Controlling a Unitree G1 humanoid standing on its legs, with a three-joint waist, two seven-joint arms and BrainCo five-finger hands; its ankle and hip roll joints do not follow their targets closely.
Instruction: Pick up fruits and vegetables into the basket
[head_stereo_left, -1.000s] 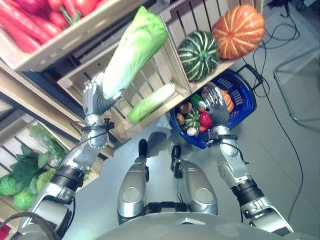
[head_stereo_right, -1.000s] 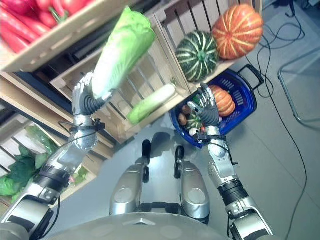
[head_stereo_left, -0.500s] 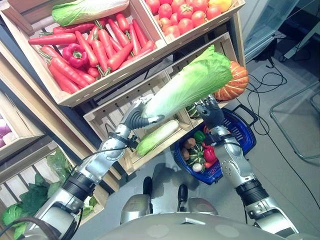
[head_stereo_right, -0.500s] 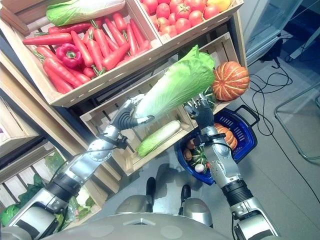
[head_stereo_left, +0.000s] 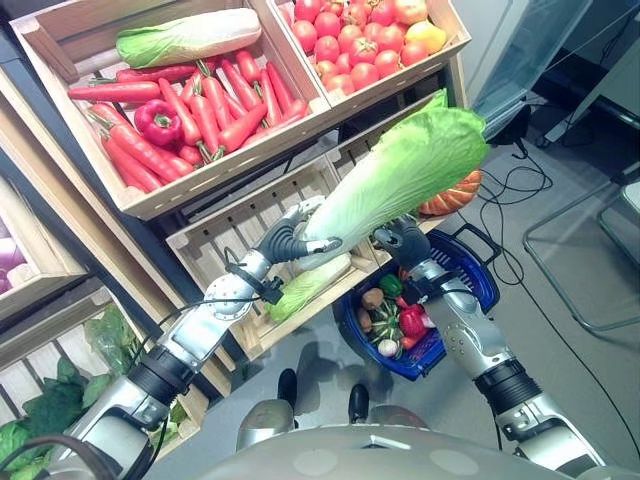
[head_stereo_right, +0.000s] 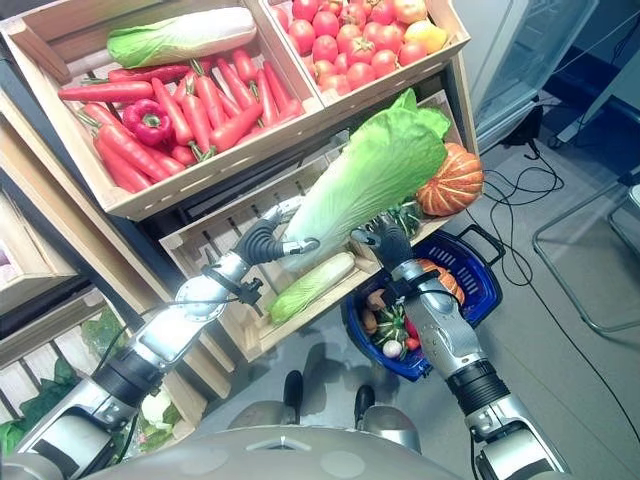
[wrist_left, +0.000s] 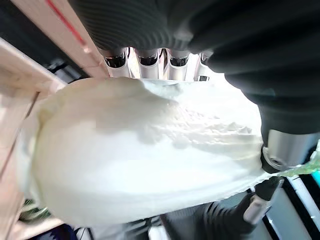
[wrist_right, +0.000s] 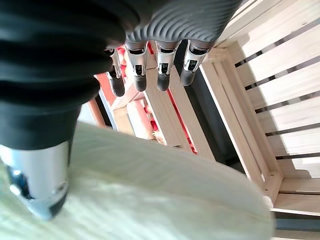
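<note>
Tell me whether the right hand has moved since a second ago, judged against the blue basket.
Yes. The right hand was over the blue basket beside its contents; it has lifted off toward the crates and now sits under the cabbage held by the left hand.

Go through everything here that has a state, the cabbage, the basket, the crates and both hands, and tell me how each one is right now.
Cabbage: lifted in the air, tilted, leafy end up.
Left hand: shut on the cabbage's white base.
Right hand: open, fingers straight, under the cabbage's middle.
Basket: on the floor, partly filled with vegetables.
Second cabbage: lying in the lower crate.
Upper crates: full of long red peppers and tomatoes.
</note>
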